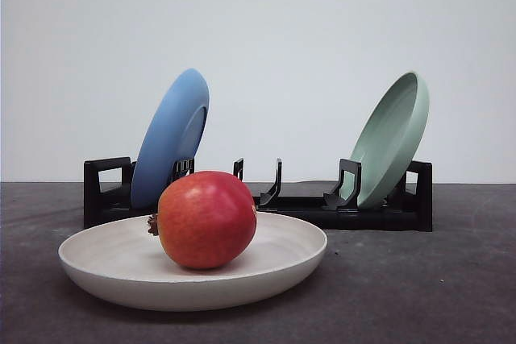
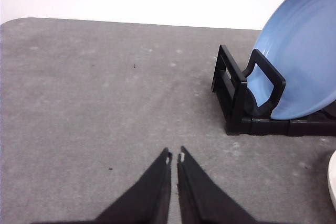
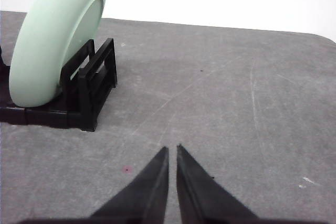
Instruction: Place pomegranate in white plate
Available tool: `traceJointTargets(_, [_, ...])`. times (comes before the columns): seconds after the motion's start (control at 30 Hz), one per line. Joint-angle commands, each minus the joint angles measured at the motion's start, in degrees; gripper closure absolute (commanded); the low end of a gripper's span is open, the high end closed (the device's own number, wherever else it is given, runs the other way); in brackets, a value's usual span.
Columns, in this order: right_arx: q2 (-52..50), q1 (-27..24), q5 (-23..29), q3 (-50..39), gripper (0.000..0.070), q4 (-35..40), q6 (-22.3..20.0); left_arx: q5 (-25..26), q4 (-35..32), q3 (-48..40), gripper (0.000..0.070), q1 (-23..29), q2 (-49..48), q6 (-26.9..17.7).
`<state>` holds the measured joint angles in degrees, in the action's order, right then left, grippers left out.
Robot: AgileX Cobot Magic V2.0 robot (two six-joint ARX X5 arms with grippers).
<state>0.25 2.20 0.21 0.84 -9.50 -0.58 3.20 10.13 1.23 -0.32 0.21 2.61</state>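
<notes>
The red pomegranate (image 1: 205, 219) with an orange blush lies inside the white plate (image 1: 97, 259) at the near left of the table, its brown crown nub pointing left. The plate's rim (image 2: 332, 179) shows at the edge of the left wrist view. My left gripper (image 2: 175, 156) is shut with nothing in it, hovering over bare grey table near the rack's left end. My right gripper (image 3: 171, 149) is shut too, empty, over the grey table off the rack's right end.
A black dish rack (image 1: 322, 207) stands behind the white plate. A blue plate (image 1: 171, 136) leans in its left slot and a pale green plate (image 1: 392, 138) in its right slot. The grey tabletop (image 1: 419, 288) stretches to the right.
</notes>
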Motion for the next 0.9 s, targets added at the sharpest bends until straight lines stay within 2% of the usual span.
traceJointTargets(0.0, [-0.04, 0.02, 0.0, -0.24, 0.0678, 0.46, 0.35, -0.04, -0.76, -0.55, 0.07, -0.07, -0.04, -0.02])
traceJointTargets(0.87, [-0.04, 0.02, -0.02, -0.24, 0.0678, 0.46, 0.35, -0.04, -0.76, -0.55, 0.07, -0.07, -0.04, -0.02])
